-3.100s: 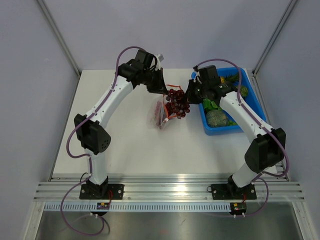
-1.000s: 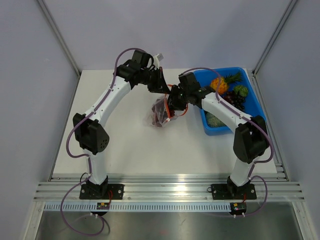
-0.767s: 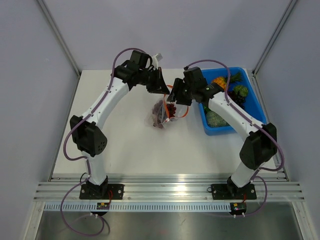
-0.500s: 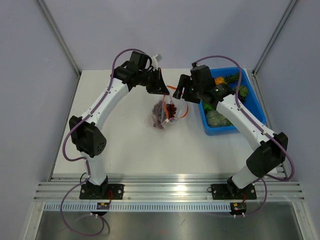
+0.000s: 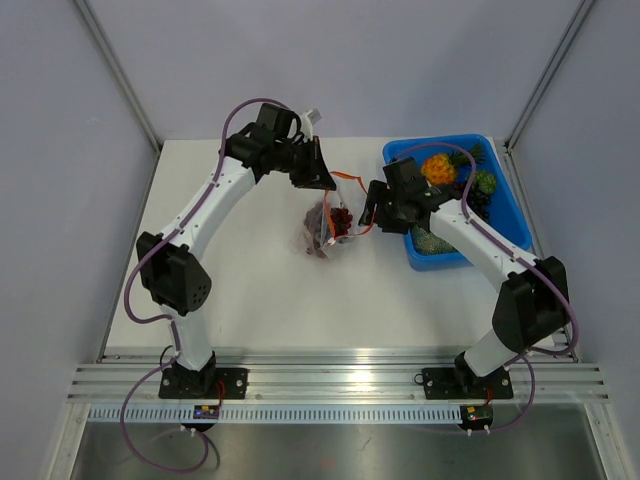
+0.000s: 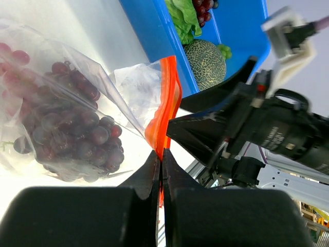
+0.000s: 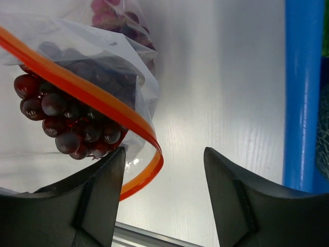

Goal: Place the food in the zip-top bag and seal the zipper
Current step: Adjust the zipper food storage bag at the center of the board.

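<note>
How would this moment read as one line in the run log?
left gripper: shut on zipper | right gripper: open, empty | grapes: inside zip-top bag | seal: not yet done

White table [image 5: 250, 290]: blue bin [image 5: 445, 262] far right, zip-top bag [image 5: 312, 236] mid-table holding grapes [image 5: 338, 222].

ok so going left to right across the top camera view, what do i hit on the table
zip-top bag with the grapes → right gripper → blue bin. The left gripper sits right above the bag's mouth, so it is left out of the order.
</note>
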Tool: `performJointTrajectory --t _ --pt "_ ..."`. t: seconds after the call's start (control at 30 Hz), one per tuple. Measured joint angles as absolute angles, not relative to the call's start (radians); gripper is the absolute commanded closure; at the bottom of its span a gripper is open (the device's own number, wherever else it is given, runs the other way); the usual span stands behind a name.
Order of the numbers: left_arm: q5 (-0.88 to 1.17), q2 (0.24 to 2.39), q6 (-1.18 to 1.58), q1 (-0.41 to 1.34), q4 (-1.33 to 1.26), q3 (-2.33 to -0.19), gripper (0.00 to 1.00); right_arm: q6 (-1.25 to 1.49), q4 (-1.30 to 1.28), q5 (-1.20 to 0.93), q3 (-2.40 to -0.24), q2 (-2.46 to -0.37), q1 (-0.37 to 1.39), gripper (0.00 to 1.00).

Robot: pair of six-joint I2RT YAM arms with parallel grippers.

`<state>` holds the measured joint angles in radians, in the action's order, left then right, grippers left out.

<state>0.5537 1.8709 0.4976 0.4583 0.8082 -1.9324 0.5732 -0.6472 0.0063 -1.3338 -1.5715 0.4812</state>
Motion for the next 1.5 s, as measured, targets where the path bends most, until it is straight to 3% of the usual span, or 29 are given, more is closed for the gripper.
performJointTrajectory --t 0.33,0.87,1.23,1.5 --pt "0.554 1.854 0.491 0.447 0.798 -1.898 1.00 0.574 -0.595 -0.064 -1.345 -1.609 0.482 0.99" --pt "0.543 1.784 0.449 0.301 0.813 -1.816 1.00 0.521 -0.649 -0.072 -1.555 -1.607 0.481 1.00" --pt "0.525 1.779 0.450 0.325 0.846 -1.885 1.00 0.497 -0.700 -0.167 -1.734 -1.658 0.481 1.00" --pt "0.496 1.768 0.454 0.389 0.833 -1.962 1.00 0.491 -0.682 -0.183 -1.703 -1.660 0.480 1.00"
